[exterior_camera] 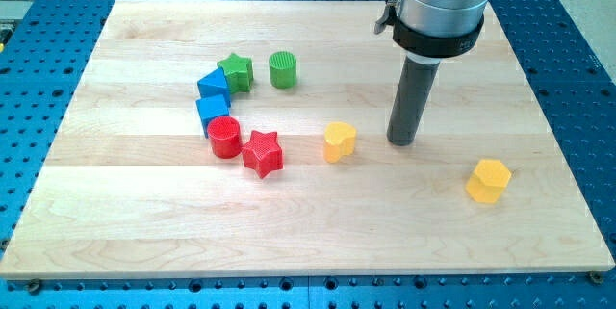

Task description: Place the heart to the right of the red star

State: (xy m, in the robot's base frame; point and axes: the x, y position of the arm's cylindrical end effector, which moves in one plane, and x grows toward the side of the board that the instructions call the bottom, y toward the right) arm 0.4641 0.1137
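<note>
My tip (403,141) sits down on the pale wooden table (144,242) right of centre frame, the dark rod standing upright beneath its grey collar. There are no jaws on this arm, so nothing is spread or pinched, just a bare rod end. Just to the left of the tip, close but apart, is the small yellow plastic heart (339,141). Further left, near the heart with a gap of bare wood between them, lies the red plastic star (263,152), and the red plastic cylinder (224,138) touches it on its upper left. Above that, two blue plastic blocks (213,98) stack up the frame, meeting the green plastic star (236,71), with the green plastic cylinder (282,68) just beside it. Well apart at lower right sits the yellow plastic hexagon block (488,180).
</note>
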